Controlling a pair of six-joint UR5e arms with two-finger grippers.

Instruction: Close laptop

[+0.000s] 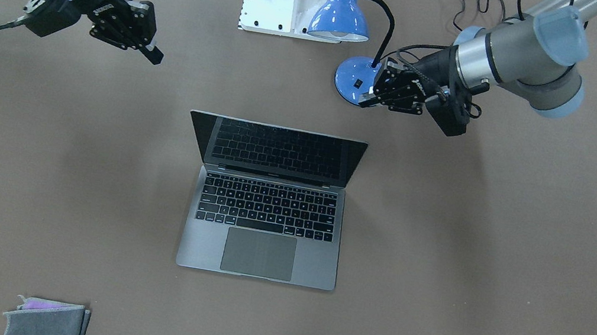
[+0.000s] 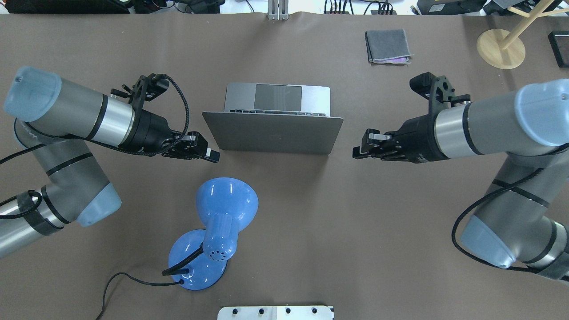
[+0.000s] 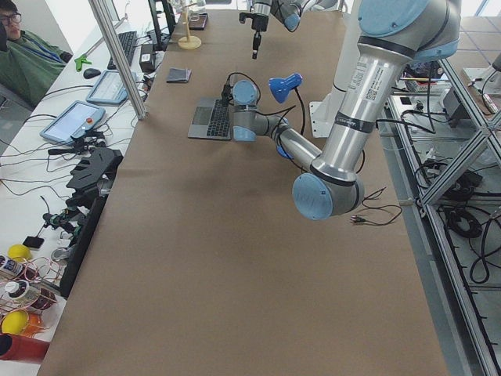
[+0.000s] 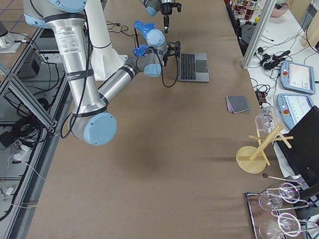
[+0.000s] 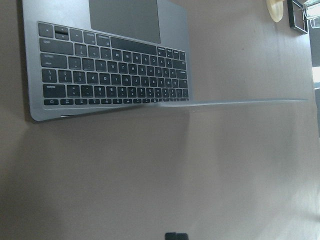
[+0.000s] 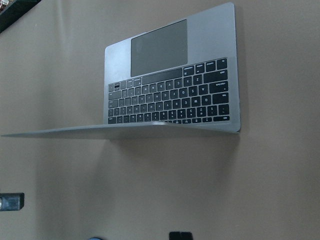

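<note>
The laptop [image 1: 265, 216] stands open in the middle of the table, its dark screen [image 1: 277, 149] upright and facing away from the robot. The overhead view shows the back of its grey lid [image 2: 273, 138]. My left gripper [image 2: 214, 155] hovers just off the lid's left edge, with its fingers together and nothing in them; it also shows in the front view [image 1: 366, 100]. My right gripper [image 2: 358, 151] hovers off the lid's right edge, a short gap away, also shut and empty [image 1: 156, 55]. Both wrist views show the keyboard [image 5: 115, 75] [image 6: 172, 100] under the lid's edge.
A blue desk lamp [image 2: 226, 209] with a black cord stands behind the laptop on the robot's side, close to the left gripper. A folded grey cloth [image 2: 386, 46] lies at the far right. A wooden stand [image 2: 500, 49] is at the far right corner.
</note>
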